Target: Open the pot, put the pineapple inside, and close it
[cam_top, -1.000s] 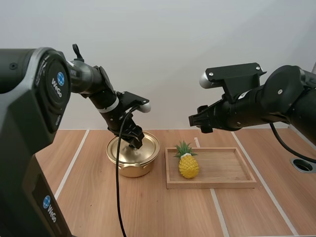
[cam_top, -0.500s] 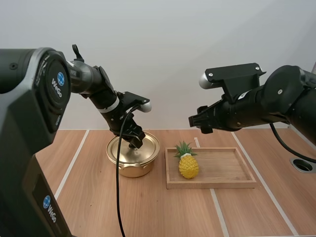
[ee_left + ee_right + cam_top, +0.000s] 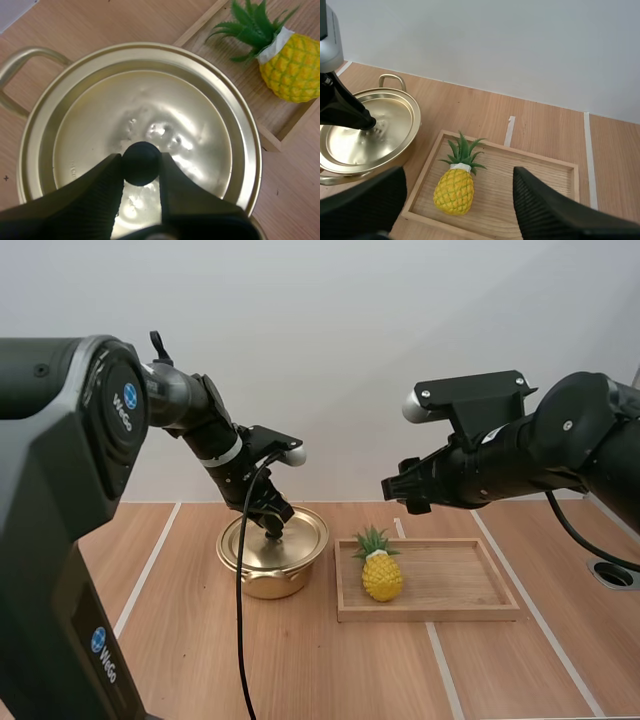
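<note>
Pot (image 3: 272, 578) on desk (image 3: 330, 670), left claw (image 3: 273, 529) clamped on black knob (image 3: 141, 162) of its lid (image 3: 150, 110), pineapple (image 3: 382, 575) lying in wooden tray (image 3: 460, 582) just right of pot, right claw (image 3: 395, 487) open, raised right of pot.

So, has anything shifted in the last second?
The left tool, shut on the knob, has eased the lid slightly toward the tray, so it now sits a little off-centre on the pot. The hold on the knob is new. The right tool stays open above the tray, and the pineapple has not moved.
</note>
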Robot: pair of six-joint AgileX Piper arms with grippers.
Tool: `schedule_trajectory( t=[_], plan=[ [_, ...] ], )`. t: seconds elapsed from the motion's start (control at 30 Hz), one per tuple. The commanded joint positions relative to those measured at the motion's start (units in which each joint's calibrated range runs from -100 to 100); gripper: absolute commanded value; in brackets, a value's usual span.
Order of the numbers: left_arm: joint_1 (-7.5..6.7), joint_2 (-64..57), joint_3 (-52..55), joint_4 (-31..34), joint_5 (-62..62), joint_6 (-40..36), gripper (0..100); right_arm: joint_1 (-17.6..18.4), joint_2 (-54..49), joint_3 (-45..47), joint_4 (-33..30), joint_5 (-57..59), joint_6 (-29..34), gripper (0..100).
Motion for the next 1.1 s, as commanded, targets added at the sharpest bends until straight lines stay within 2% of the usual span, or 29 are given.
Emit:
schedule_trajectory(
  t=[0.0, 0.13, 0.4, 0.6, 0.8, 0.93, 1.07],
  plan=[
    [-0.07, -0.5, -1.7, 1.7, 0.1, -0.5, 0, -0.2, -0.1, -0.5, -0.3, 0.3, -0.5, 100],
    [-0.07, -5.0, -6.9, 1.4, -0.2, -1.0, 0, -0.2, -0.1, -0.5, -0.3, 1.1, -0.9, 100],
    [0.11, -16.5, -20.4, 1.3, -8.2, -5.8, 0, -0.2, -0.1, -0.5, 0.1, 1.1, -1.2, 100],
    [0.11, -24.1, -28.2, -3.1, -9.2, -6.3, 0, -0.2, 1.1, -0.5, 0.1, 1.1, -1.7, 100],
    [0.11, -30.7, -34.6, -8.7, -16.4, -6.4, 0, -0.2, 9.9, -0.5, 2.6, 3.1, -2.6, 100],
    [0.11, -34.3, -36.7, -10.0, -27.3, -6.4, 0, -0.2, 18.3, -2.0, 7.1, 8.6, -5.6, 100],
    [0.11, -37.7, -36.8, -11.0, -38.9, -6.4, 0, -0.2, 24.4, -3.6, 7.9, 10.9, -6.9, 100]
  ],
)
